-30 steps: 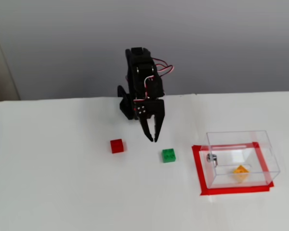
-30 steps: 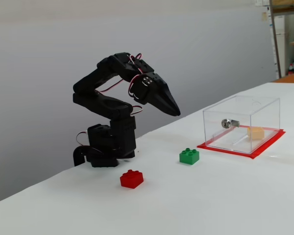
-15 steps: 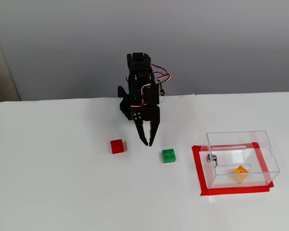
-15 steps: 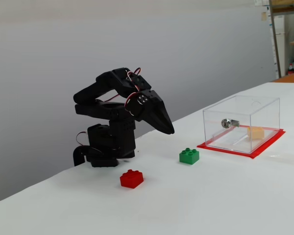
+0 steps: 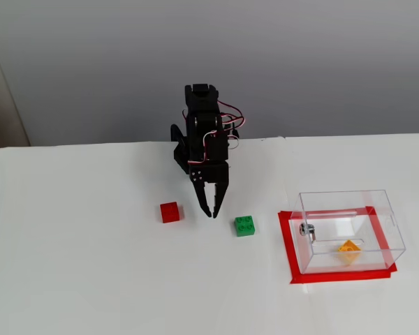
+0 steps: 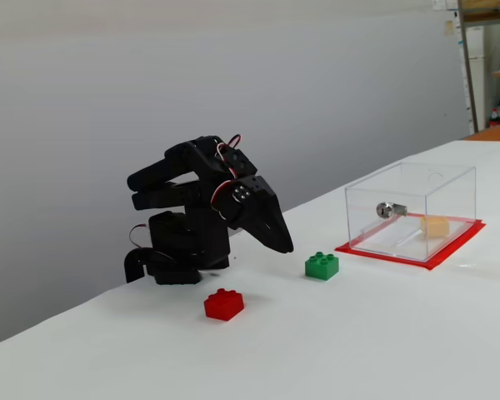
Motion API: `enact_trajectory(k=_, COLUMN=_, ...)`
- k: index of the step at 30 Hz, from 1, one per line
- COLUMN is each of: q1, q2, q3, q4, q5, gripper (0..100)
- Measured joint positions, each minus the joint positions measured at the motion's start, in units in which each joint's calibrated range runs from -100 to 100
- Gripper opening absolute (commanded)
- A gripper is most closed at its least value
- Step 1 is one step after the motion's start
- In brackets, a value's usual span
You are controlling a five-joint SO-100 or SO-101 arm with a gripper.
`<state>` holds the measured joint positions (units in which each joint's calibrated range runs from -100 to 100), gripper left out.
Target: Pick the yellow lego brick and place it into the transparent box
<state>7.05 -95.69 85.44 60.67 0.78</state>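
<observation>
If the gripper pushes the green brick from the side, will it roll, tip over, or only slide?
The green brick is low and square with a flat base on the table, so it would probably slide, not roll. It looks like rigid plastic, likely light, so a push from the gripper may also turn it. Its studs might help a grasp.

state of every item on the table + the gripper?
yellow lego brick: inside the box, resting on its floor.
transparent box: upright on red tape, open at the top.
green brick: on the table, free.
red brick: on the table, free.
gripper: shut, empty, above the table.
</observation>
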Motion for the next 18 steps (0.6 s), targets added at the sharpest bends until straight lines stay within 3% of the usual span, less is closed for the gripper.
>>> enact_trajectory(k=18, q1=1.92, q2=-3.55, q3=9.8, q4=-0.26, q5=0.0, gripper=2)
